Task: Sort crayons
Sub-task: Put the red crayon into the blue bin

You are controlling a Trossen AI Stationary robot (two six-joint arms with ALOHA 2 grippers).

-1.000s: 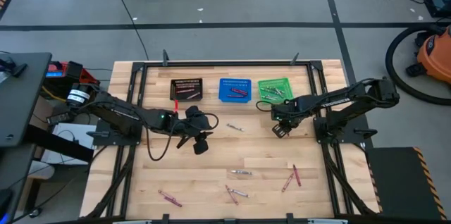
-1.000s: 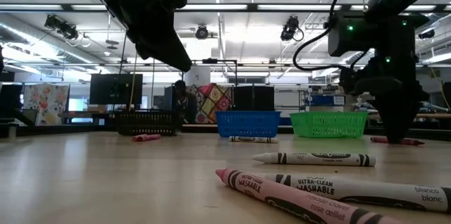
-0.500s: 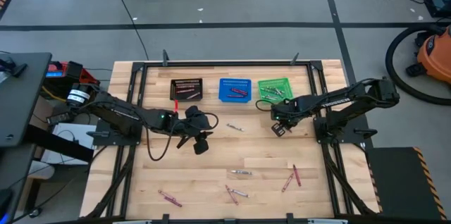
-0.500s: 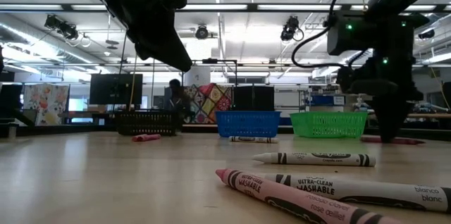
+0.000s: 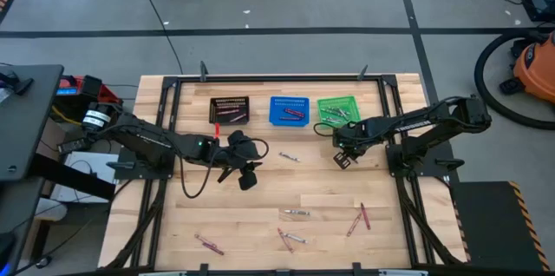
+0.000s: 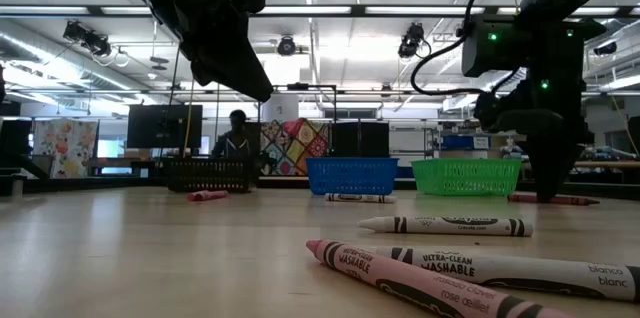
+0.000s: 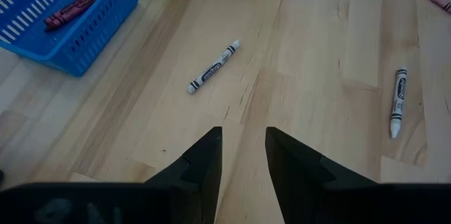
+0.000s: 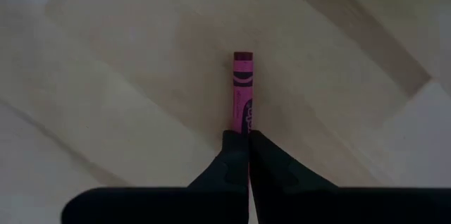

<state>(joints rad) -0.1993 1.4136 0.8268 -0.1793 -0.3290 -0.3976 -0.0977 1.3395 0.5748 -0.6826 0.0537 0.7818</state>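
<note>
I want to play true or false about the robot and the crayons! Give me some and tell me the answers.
1. The right gripper is shut on a pink crayon. True.
2. The blue basket stands between the black basket and the green basket. True.
3. The left gripper holds a white crayon. False: it is open and empty; the white crayon lies on the table ahead of it.
4. The blue basket is empty. False: a red crayon lies in it.

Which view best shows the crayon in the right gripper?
The right wrist view: the right gripper is shut on the magenta crayon, seen close. The low view shows it edge-on at the table; the high view hides it; the left wrist view misses it.
</note>
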